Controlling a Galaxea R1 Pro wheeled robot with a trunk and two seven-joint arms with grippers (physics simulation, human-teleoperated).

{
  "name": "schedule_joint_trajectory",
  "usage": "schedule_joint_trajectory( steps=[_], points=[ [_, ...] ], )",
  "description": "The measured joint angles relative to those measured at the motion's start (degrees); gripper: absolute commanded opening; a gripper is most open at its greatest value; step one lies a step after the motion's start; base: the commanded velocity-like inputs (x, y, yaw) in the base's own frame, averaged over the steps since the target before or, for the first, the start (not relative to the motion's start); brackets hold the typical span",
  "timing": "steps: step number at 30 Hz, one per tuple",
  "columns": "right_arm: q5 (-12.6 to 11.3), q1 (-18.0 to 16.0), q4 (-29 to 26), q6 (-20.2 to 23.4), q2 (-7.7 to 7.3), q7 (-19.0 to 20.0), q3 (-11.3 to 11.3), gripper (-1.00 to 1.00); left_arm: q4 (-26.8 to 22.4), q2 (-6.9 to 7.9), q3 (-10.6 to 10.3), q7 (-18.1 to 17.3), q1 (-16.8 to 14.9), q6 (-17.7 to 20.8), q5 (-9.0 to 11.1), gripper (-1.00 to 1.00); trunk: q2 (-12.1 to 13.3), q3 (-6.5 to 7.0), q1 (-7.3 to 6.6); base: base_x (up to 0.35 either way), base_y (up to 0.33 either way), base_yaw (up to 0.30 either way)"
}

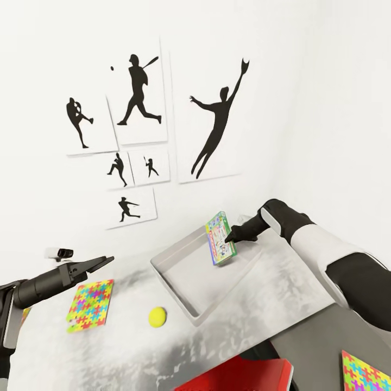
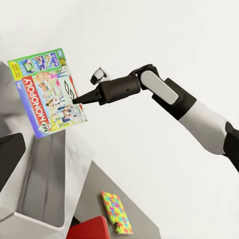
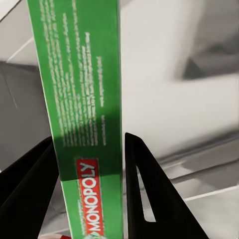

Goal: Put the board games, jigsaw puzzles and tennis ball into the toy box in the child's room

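Head view looks down on a light grey table (image 1: 228,347) against a white wall hung with black baseball-player silhouette pictures (image 1: 138,92). At the table's middle sits the toy box (image 1: 179,282), a shallow grey tray set at an angle. The right gripper (image 1: 234,237) holds a Monopoly board game (image 1: 219,239) on edge over the tray's far end; whether the box's lower corner touches the tray floor cannot be told. In the right wrist view the two black fingers (image 3: 144,194) press either side of the box's green edge (image 3: 84,114), printed with the red Monopoly logo.

A tennis ball (image 1: 157,316) lies on the table just beside the tray's near-left wall. Further left lies a jigsaw puzzle (image 1: 90,304). The left gripper (image 1: 103,262) hovers above that puzzle's far edge, holding nothing; its fingers are spread wide open. A second jigsaw puzzle (image 1: 365,374) is cut off at the lower right corner, on a lower surface. A red object (image 1: 239,377), partly cropped, sits at the bottom edge; its identity is unclear.
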Motion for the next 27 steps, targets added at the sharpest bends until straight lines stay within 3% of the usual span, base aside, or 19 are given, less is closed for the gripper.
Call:
schedule_joint_trajectory(
  steps=[4, 11, 19, 23, 27],
  points=[
    [0.0, -0.6, -0.1, 0.0, 0.22, 0.0, 0.2, -1.0, 0.0, 0.05, 0.0, 0.0, 0.0, 0.0, 0.0, 1.0, 0.0, -0.37, 0.0, 0.0, 0.0, 0.0],
    [-0.3, -2.0, -0.2, 0.0, 0.45, 1.6, 4.9, -1.0, 0.0, 0.08, 0.1, 0.0, 0.0, 0.0, 0.1, 1.0, 0.0, -1.03, 0.0, 0.0, 0.0, 0.0],
    [-0.2, -2.3, -0.3, 0.0, 0.28, 3.9, 6.8, -1.0, 0.0, 0.09, 0.2, 0.0, 0.0, 0.0, 0.1, 1.0, 0.0, -1.78, 0.0, 0.0, 0.0, 0.0],
    [-0.1, -2.3, -0.2, 0.0, 0.55, 4.0, 10.1, -1.0, 0.0, 0.1, 0.2, 0.0, 0.0, 0.0, 0.1, 1.0, 0.0, -2.16, 0.0, 0.0, 0.0, 0.0],
    [-0.2, -2.5, -0.2, 0.0, 0.4, 4.1, 11.1, -1.0, 0.0, 0.11, 0.3, 0.0, 0.0, 0.0, 0.1, 1.0, 0.0, -2.53, 0.0, 0.0, 0.0, 0.0]
  ],
)
